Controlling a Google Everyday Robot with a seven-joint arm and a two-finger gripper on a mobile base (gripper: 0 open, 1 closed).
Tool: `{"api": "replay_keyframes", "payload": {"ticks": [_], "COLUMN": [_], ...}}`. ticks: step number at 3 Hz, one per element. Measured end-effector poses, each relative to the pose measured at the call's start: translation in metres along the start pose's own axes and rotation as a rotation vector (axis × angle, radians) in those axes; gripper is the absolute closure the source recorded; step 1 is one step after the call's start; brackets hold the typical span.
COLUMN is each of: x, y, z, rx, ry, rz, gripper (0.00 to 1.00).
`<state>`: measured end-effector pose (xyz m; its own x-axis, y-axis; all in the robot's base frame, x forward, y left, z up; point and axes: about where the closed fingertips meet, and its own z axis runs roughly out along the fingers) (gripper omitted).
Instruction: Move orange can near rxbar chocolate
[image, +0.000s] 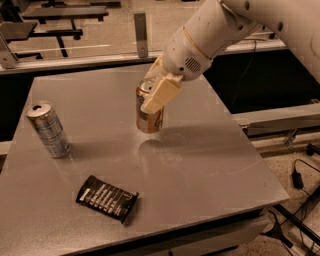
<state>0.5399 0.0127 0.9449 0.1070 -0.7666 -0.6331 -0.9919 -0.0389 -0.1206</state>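
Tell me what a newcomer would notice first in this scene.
The big white arm reaches in from the upper right, its gripper at the orange can, which is held upright just above the grey table. A silver-blue can stands alone near the left edge. The black rxbar chocolate lies flat near the front, apart from both cans.

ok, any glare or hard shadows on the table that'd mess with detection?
Camera view: no blown-out glare; the table has a dull sheen, with a pale reflection below the orange can. Soft shadows run right from it and the silver can. The bar is dark but distinct. The gripper sits at the orange can's top, evenly lit.
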Motion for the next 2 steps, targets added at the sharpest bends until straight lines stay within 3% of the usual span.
{"api": "replay_keyframes", "payload": {"ticks": [2], "x": [-0.020], "y": [0.056], "z": [0.018], "rx": [-0.082], "ry": [-0.031], "rz": [-0.104], "gripper": [1.00]}}
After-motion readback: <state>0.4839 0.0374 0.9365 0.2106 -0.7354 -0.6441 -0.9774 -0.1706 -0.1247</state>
